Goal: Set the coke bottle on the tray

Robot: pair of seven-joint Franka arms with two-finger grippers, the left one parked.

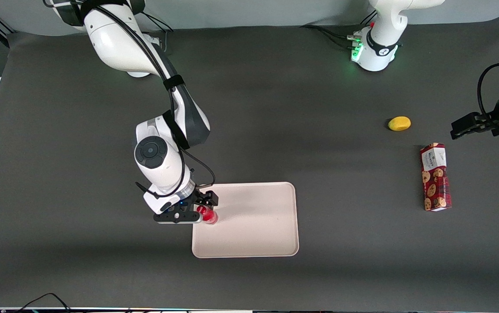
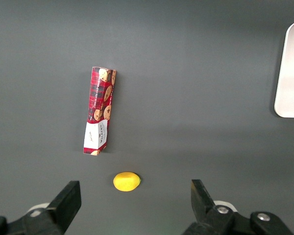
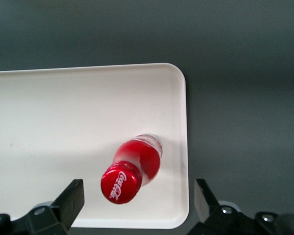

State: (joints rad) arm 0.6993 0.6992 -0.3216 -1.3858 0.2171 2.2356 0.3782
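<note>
The coke bottle (image 1: 210,217) is small and red and stands upright on the pale tray (image 1: 254,226), just inside the tray's edge at the working arm's end. In the right wrist view I look down on its red cap with white script (image 3: 120,188), and it rests on the tray (image 3: 63,122) near a rounded corner. My right gripper (image 1: 204,209) hovers directly over the bottle. It (image 3: 138,198) is open, with one finger (image 3: 72,197) on each side of the cap and a clear gap to both. A strip of the tray (image 2: 291,73) shows in the left wrist view.
A red cookie box (image 1: 436,177) lies flat toward the parked arm's end of the table, with a yellow lemon (image 1: 399,123) farther from the front camera than it. Both show in the left wrist view: the box (image 2: 99,110) and the lemon (image 2: 126,181). The table is dark grey.
</note>
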